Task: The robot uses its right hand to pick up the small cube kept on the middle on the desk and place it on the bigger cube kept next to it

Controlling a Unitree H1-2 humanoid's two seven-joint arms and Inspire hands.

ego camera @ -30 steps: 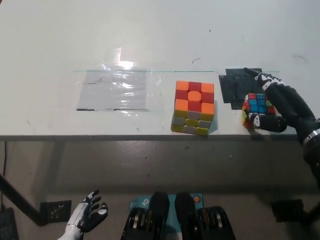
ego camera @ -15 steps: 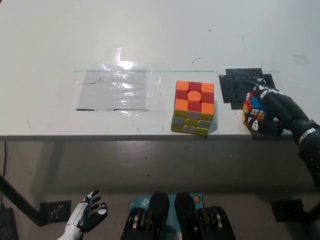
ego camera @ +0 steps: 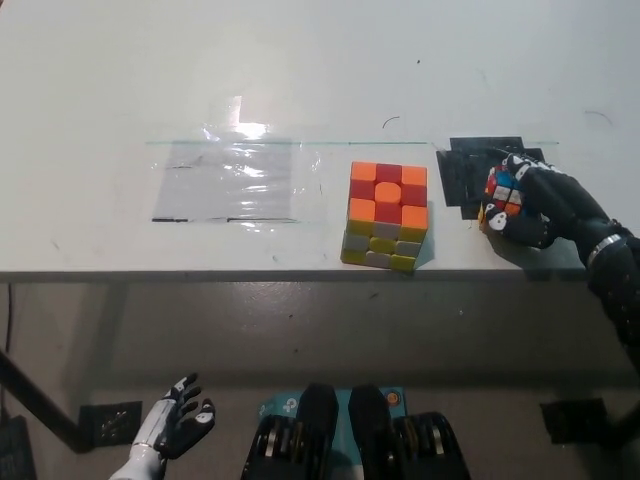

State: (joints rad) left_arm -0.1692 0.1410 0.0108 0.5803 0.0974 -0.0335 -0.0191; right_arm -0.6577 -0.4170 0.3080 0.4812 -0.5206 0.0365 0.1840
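Black right hand: wrapped around small multicoloured puzzle cube at white desk right edge, tilted, seemingly for lifting. Bigger orange-topped, yellow-sided puzzle cube: leftward, apart, top clear to receive it. White left hand: below desk, fingers spread, idle.

1. Small cube: my right hand is covering most of it; only its left faces are showing.
2. My right arm is running out of the picture's right edge.
3. My left hand: its forearm is being cut off by the bottom edge.
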